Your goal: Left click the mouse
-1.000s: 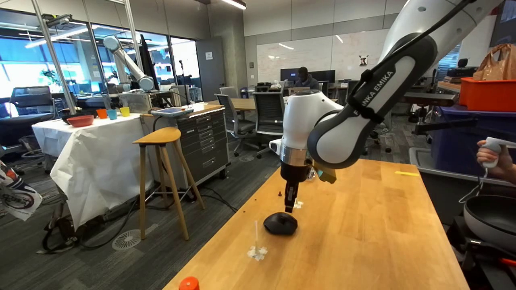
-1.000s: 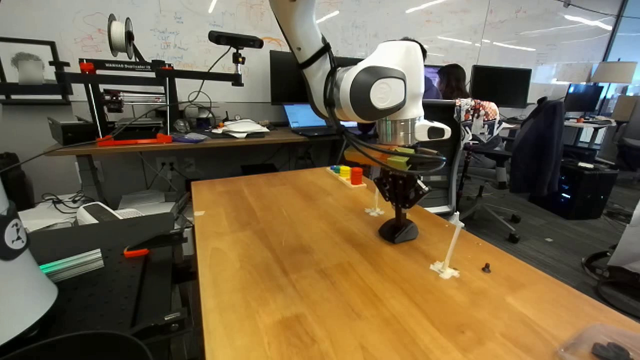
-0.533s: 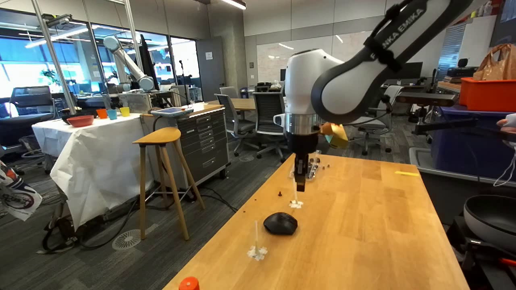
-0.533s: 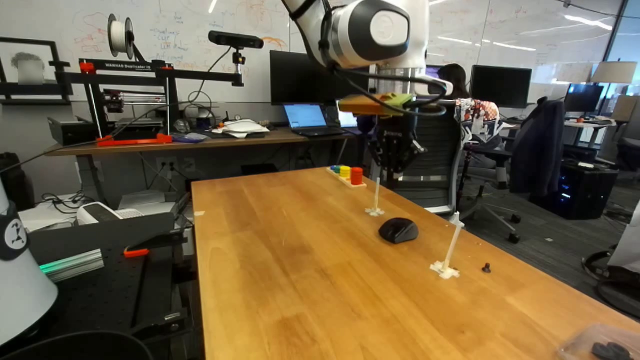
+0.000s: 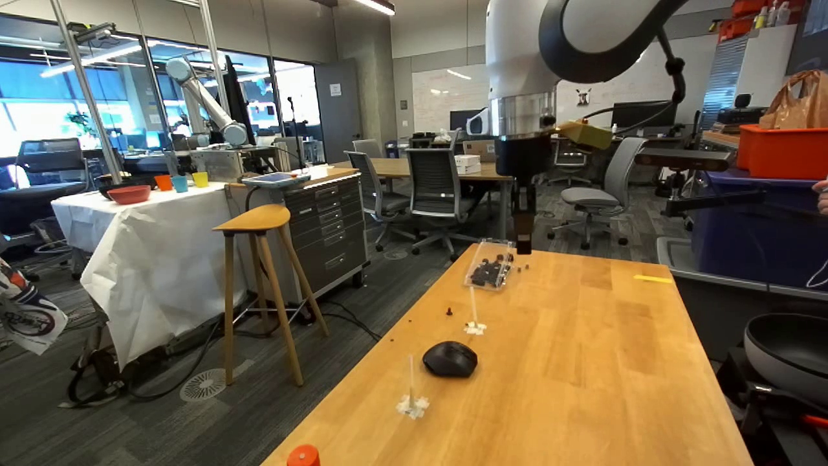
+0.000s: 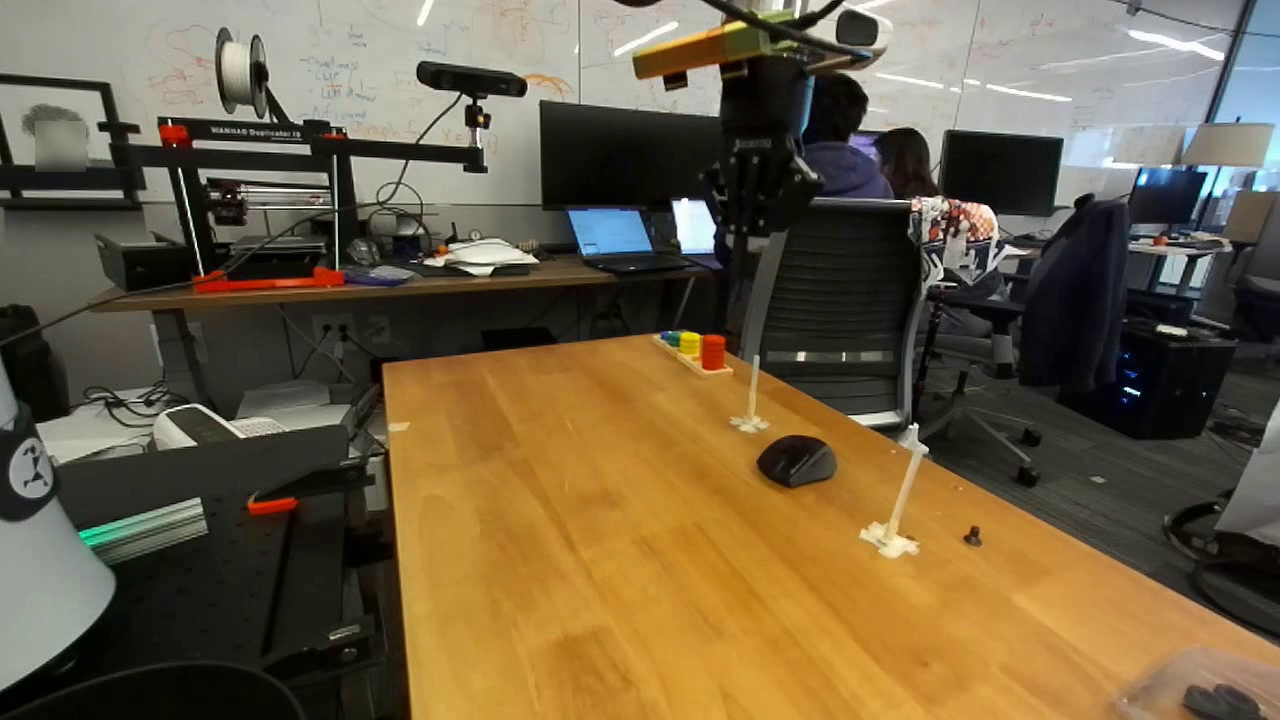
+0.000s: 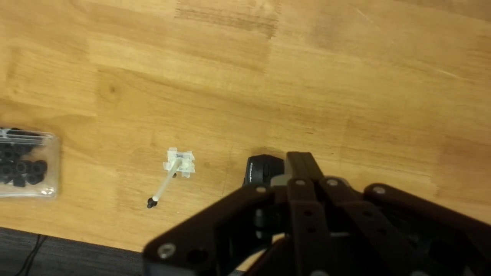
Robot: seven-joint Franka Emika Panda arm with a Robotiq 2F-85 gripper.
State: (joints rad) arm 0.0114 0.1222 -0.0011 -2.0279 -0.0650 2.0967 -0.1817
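The black mouse (image 5: 451, 359) lies on the wooden table, and it also shows in an exterior view (image 6: 797, 460). In the wrist view the mouse (image 7: 264, 168) is partly hidden behind the fingers. My gripper (image 5: 522, 243) is raised well above the table, apart from the mouse. It also hangs high in an exterior view (image 6: 740, 245). In the wrist view my gripper's fingertips (image 7: 301, 159) are pressed together with nothing between them.
White sticks taped to the table stand on both sides of the mouse, a near one (image 6: 905, 485) and another (image 6: 753, 390). A clear box of small dark parts (image 5: 490, 268) and a colored peg toy (image 6: 700, 352) are on the table. An orange-red object (image 5: 304, 455) sits at an edge.
One second ago the gripper was down at the mouse. It has since risen well up and away from it. The mouse has not moved, and the fingers look shut throughout.
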